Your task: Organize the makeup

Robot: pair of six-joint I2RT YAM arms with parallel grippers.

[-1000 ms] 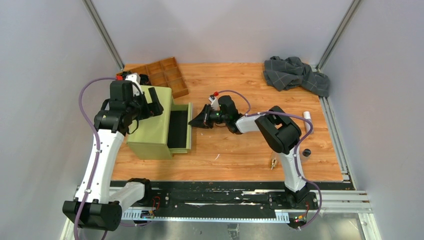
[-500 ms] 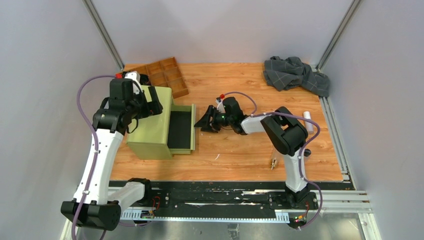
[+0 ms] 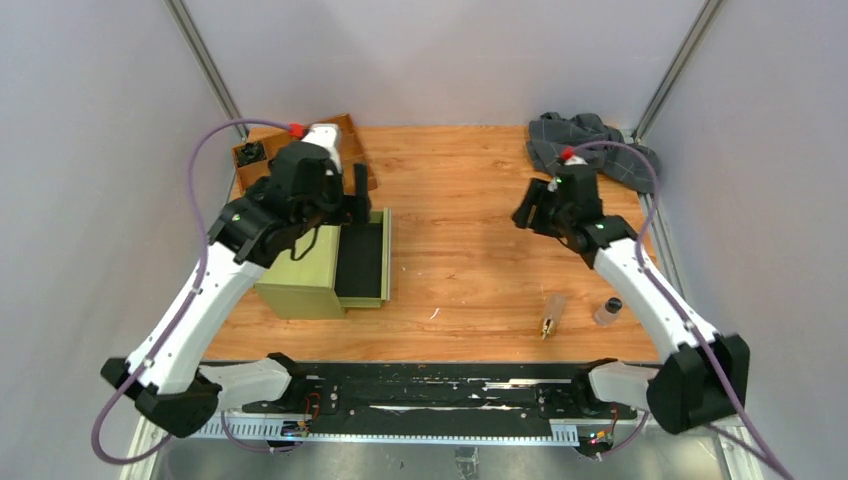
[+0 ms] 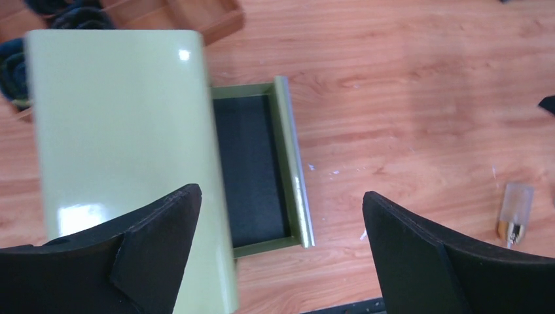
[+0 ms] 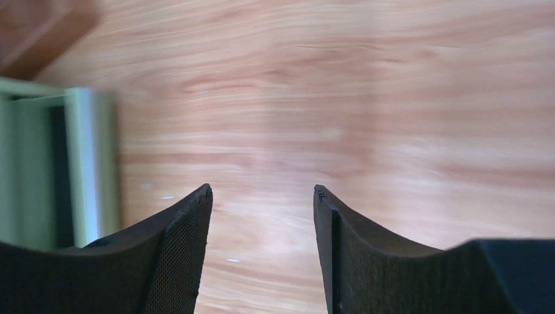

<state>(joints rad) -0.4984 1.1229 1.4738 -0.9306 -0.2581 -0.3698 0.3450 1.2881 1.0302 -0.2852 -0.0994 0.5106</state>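
From above, the left gripper (image 3: 352, 198) hangs over the green cabinet (image 3: 300, 275), whose drawer (image 3: 362, 262) is pulled out. The right gripper (image 3: 527, 212) hovers over the table (image 3: 460, 190). A clear tube (image 3: 550, 314) and a black-capped bottle (image 3: 607, 311) sit near the front edge. Left wrist view: jaws wide, empty. Right wrist view: jaws partly apart, empty.

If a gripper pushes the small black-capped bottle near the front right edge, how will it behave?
The black-capped bottle seems to stand upright and looks small, so it is probably light and apt to tip if pushed high. Its clear, smooth-looking body may slip in a grasp.
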